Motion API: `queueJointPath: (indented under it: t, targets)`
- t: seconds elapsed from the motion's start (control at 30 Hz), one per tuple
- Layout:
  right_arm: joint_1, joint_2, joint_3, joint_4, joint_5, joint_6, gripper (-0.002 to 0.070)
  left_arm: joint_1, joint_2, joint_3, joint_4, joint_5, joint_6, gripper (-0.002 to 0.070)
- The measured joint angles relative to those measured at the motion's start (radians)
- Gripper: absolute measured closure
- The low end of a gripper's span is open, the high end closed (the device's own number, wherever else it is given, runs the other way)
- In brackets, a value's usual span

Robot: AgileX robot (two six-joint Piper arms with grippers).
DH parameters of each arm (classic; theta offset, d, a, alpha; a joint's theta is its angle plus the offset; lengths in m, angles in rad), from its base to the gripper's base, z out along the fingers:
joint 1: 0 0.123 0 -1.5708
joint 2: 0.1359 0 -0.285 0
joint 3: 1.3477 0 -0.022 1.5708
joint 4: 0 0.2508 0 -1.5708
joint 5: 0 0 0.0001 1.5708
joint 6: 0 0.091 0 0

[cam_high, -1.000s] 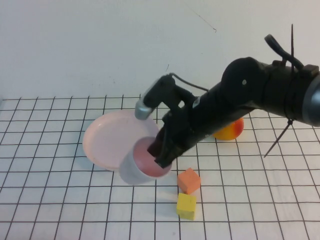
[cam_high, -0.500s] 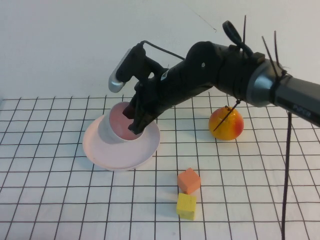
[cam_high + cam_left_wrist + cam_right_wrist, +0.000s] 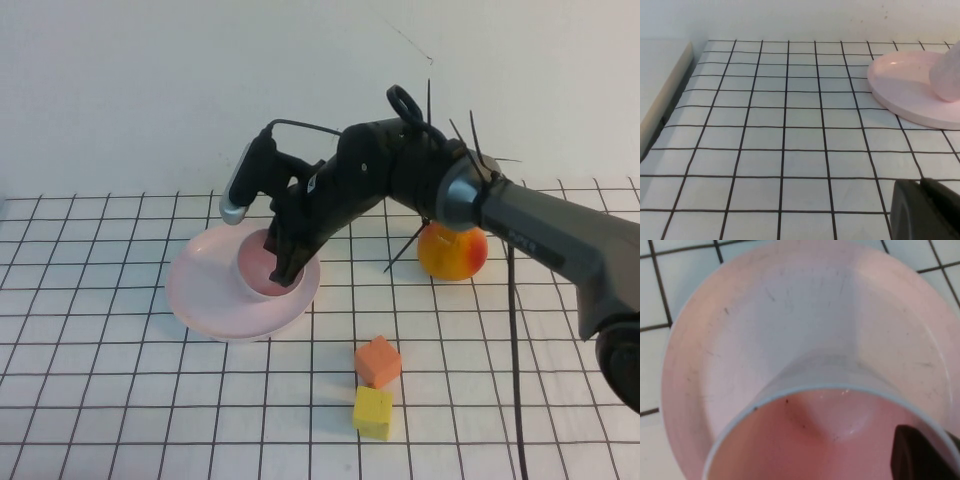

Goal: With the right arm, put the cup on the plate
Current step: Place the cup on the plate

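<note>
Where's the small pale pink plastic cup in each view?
High view: small pale pink plastic cup sits left of centre on the wide pink plate, right gripper shut on its rim.
Left wrist view: cup at right edge.
Right wrist view: cup fills the bottom.
Shared landmark: the plate.

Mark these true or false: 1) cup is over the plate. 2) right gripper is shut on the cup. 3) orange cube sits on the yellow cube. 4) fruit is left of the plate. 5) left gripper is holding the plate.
1) True. The cup is within the rim of the plate.
2) True. The right gripper is shut on the cup's wall, one finger inside it.
3) False. The orange cube lies on the table beside the yellow cube, just behind it.
4) False. The fruit is to the plate's right.
5) False. The left gripper is apart from the plate, over the gridded table.
</note>
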Motion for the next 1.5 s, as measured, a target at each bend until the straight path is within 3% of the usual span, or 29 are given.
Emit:
queueJointPath:
  t: [0.13, 0.37, 0.47, 1.5]
  targets:
    - [0.000, 0.009, -0.005, -0.002, 0.000, 0.005, 0.0636, 0.000, 0.000, 0.000, 0.000, 0.000, 0.000, 0.0678]
    - [0.000, 0.009, -0.005, -0.003, -0.016, 0.013, 0.0454, 0.000, 0.000, 0.000, 0.000, 0.000, 0.000, 0.0678]
    - [0.000, 0.009, -0.005, -0.003, -0.020, 0.013, 0.0421, 0.000, 0.000, 0.000, 0.000, 0.000, 0.000, 0.0678]
    - [0.000, -0.050, -0.087, 0.001, -0.022, 0.019, 0.0408, 0.000, 0.000, 0.000, 0.000, 0.000, 0.000, 0.0678]
